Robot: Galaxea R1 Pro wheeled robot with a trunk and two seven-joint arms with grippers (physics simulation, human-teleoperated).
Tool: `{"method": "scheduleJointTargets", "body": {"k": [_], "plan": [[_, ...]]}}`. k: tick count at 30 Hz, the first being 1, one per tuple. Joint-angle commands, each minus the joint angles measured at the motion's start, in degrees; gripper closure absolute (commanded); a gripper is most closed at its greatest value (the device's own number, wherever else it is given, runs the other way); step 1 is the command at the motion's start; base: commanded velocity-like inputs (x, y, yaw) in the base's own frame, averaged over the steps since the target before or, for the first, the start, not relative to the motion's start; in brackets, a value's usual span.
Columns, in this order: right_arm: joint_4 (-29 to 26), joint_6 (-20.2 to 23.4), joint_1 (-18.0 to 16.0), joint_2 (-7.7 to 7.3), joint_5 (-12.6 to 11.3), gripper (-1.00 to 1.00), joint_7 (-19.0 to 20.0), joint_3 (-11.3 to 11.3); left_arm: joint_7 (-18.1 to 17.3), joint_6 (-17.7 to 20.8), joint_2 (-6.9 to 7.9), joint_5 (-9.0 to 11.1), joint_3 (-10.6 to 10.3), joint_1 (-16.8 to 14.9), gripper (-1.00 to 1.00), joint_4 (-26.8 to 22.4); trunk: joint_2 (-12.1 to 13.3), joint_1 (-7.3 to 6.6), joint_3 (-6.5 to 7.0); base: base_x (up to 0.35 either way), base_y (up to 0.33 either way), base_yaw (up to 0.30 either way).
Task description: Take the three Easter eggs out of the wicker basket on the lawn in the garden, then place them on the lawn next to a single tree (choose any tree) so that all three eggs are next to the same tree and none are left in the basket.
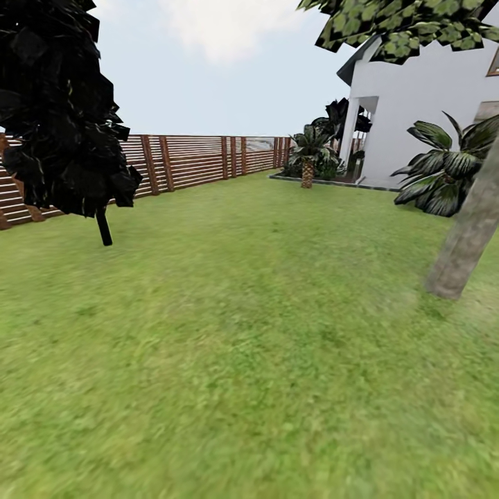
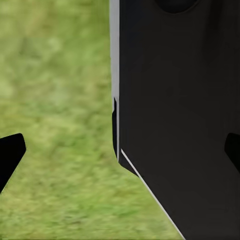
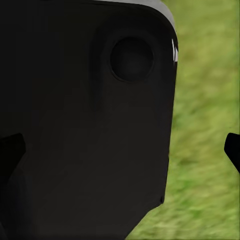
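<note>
The lawn (image 1: pixel 235 333) stretches ahead as flat green grass. A thick mottled-grey tree trunk (image 1: pixel 466 239) leans up from the grass at the right. The Easter eggs and the wicker basket are out of view. In the left wrist view my left gripper (image 2: pixel 120 152) is open, its dark fingertips (image 2: pixel 11 152) wide apart with nothing between them, over grass and beside a black part of the robot's body (image 2: pixel 180 115). My right gripper (image 3: pixel 120 150) is open too, its fingertips (image 3: pixel 233 149) far apart and empty, with the black body (image 3: pixel 90 120) close in front.
A dark round-crowned leafy tree (image 1: pixel 62 104) stands at the left. Behind it a brown slatted fence (image 1: pixel 194 161) runs along the back. A short palm (image 1: pixel 307 163), a big-leaved shrub (image 1: pixel 447 170) and a white house (image 1: pixel 423 90) stand at the back right.
</note>
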Motion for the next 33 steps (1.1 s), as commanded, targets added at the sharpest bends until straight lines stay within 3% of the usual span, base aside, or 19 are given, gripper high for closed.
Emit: {"method": "scheduleJointTargets", "body": {"k": [1, 33], "plan": [[-0.01, -0.03, -0.02, 0.0, -0.01, -1.0, 0.0, -0.01, 0.0, -0.02, 0.0, 0.02, 0.0, 0.01, -1.0, -0.04, -0.02, 0.03, -0.04, 0.324, 0.107, 0.0], [-0.01, -0.03, -0.02, 0.0, 0.02, -1.0, 0.0, 0.0, 0.02, -0.02, 0.01, 0.01, 0.0, 0.01, -1.0, -0.04, -0.02, 0.03, -0.04, 0.324, 0.107, -0.017]]}}
